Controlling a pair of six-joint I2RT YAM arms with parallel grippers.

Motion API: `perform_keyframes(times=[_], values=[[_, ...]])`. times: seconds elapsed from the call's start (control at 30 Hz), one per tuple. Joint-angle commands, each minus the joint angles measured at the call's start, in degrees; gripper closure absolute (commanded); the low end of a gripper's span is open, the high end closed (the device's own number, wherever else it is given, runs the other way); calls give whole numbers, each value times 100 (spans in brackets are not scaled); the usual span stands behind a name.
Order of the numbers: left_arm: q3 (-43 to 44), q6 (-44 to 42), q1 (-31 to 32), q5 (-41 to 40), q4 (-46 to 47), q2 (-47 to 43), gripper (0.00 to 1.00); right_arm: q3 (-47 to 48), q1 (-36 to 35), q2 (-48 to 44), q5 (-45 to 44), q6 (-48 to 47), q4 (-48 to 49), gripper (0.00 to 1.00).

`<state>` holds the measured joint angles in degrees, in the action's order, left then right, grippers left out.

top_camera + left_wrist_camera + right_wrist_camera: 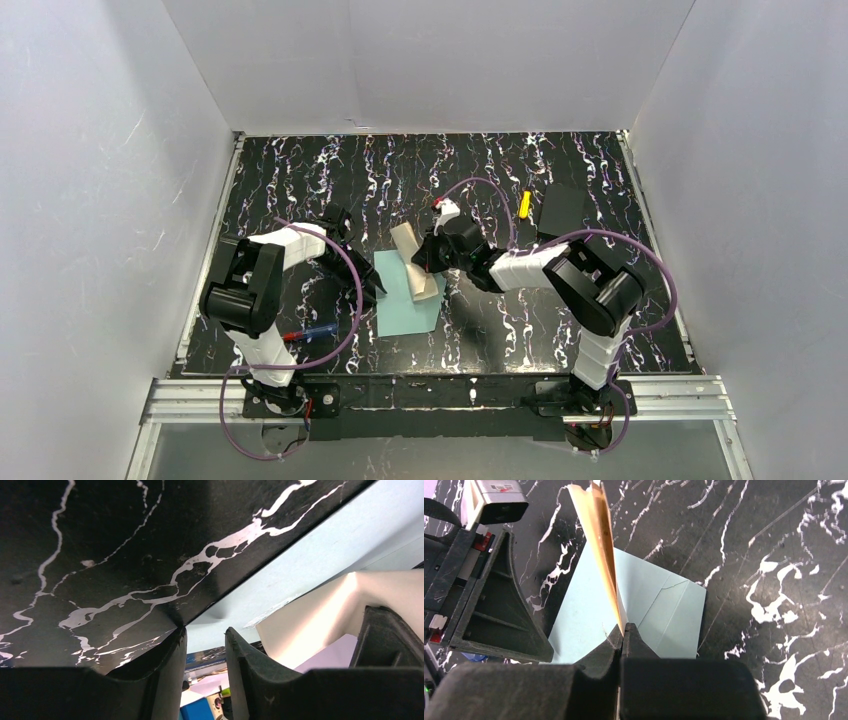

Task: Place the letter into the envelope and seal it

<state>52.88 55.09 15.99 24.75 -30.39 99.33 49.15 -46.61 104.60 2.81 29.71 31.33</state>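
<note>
The pale teal envelope (405,315) lies flat on the black marbled table, its flap folds showing in the right wrist view (664,610). My right gripper (427,257) (623,630) is shut on the right long edge of the tan letter (424,286) (601,540), which stands bent, edge-on, over the envelope's middle. My left gripper (372,290) (205,632) is down at the envelope's left edge (320,550), jaws apart with nothing between them. In the left wrist view the letter (310,625) curves up just beyond the right finger.
A black square block (562,208) and a small yellow object (524,203) lie at the back right. A red-and-blue pen (310,332) rests near the left arm's base. White walls enclose the table on three sides.
</note>
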Motion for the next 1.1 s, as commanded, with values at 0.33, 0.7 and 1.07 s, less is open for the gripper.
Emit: perform_keyframes(times=[0.33,0.7,1.07], values=[[-175,-348,62,-962,424,-492,62,271,407,-273,656,1186,-701,99],[245,-1630,63,39,836,-2215,15,504,966,-1255,1188,1542,-226,99],[642,-901,-51,2453,2913,-2660,23,673,1093,-1851,2826,2862,1000,99]])
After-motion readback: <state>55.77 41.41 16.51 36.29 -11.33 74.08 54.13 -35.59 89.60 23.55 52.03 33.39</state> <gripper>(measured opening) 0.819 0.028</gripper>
